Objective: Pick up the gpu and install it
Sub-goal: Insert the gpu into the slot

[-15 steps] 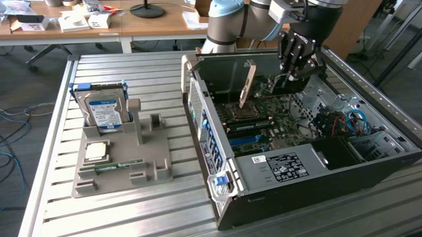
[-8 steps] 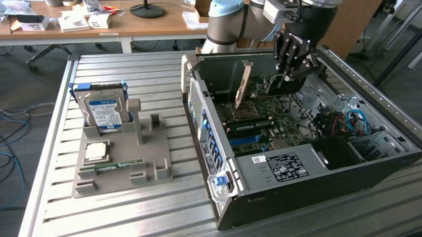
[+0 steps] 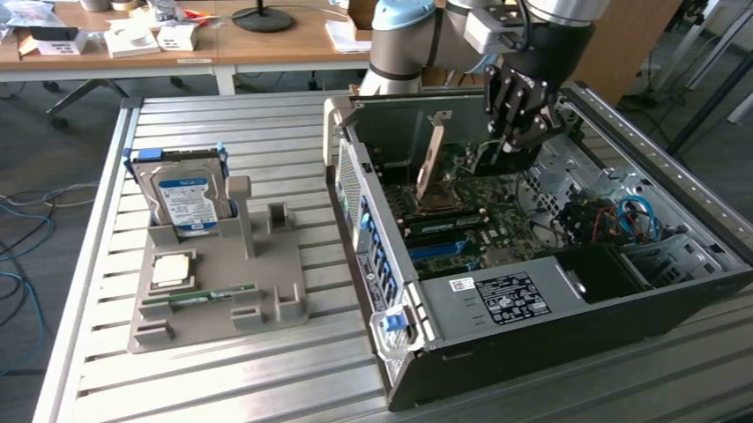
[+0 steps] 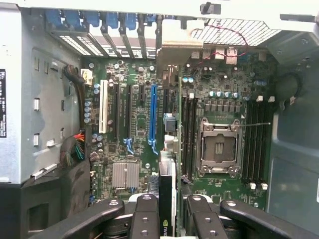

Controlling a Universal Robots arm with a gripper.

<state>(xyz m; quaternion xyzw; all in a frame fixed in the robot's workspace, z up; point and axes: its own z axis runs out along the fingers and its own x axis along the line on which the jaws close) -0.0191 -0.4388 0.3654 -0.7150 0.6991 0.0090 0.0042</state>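
The gpu stands on edge inside the open computer case, its tall brownish end close to the wall at the exterior view's left. My gripper reaches down into the case at the card's other end. In the wrist view the gpu runs edge-on between my black fingers. From there it extends to a pale bracket by the blue slot covers. The gripper is shut on the card, which sits over the motherboard between the blue slot and the processor socket.
A grey holder on the slatted table, at the exterior view's left, carries an upright hard drive, a processor chip and a green memory stick. Cables and a drive cage crowd the case's other end.
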